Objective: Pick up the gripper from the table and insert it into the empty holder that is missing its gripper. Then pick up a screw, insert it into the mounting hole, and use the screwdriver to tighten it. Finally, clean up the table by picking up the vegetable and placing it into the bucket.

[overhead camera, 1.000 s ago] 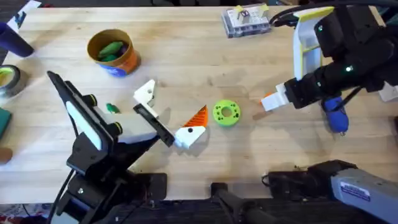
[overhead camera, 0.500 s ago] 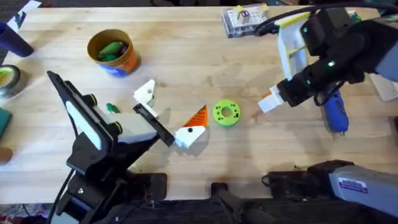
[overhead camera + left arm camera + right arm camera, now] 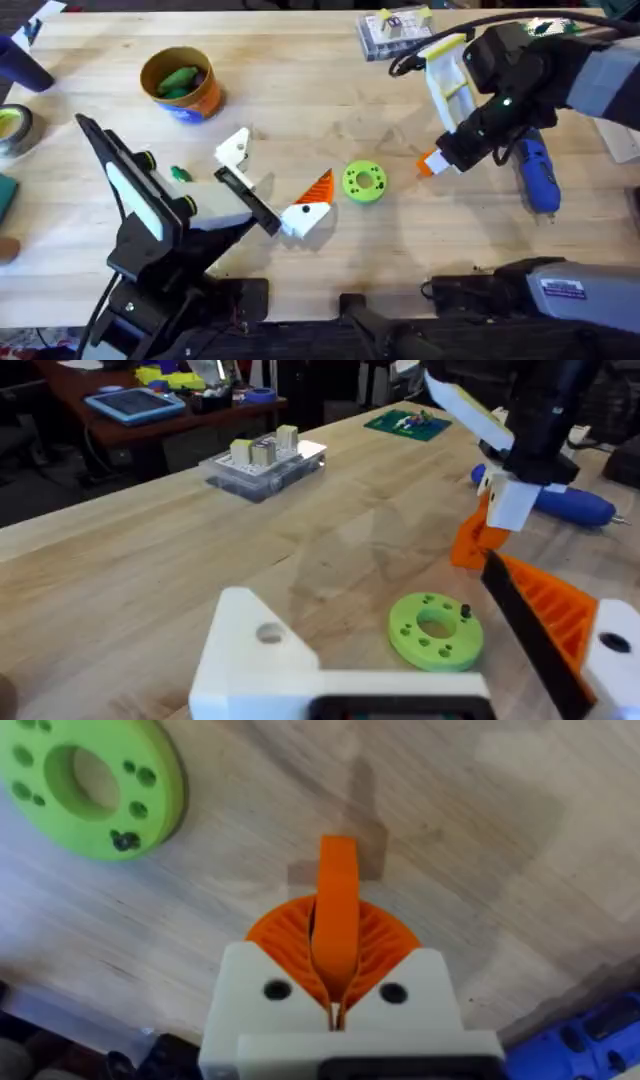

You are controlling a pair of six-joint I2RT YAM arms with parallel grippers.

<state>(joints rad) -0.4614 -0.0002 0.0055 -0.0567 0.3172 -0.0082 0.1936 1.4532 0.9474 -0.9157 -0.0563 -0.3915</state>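
Right gripper [image 3: 440, 160] clamps the gripper [image 3: 337, 910] above the table [image 3: 300, 80].
Left gripper [image 3: 262, 212] has the empty holder [image 3: 234, 148] and white block [image 3: 305, 216] as its two jaws; its opening I cannot tell.

A lime-green ring [image 3: 364, 182] with a centre hole lies flat mid-table, a small dark screw [image 3: 464, 611] in its top face. Beyond the ring, at the far edge, sits a clear plastic box [image 3: 396, 33], apparently of small parts. Far left of the ring, a tape roll [image 3: 14, 130].
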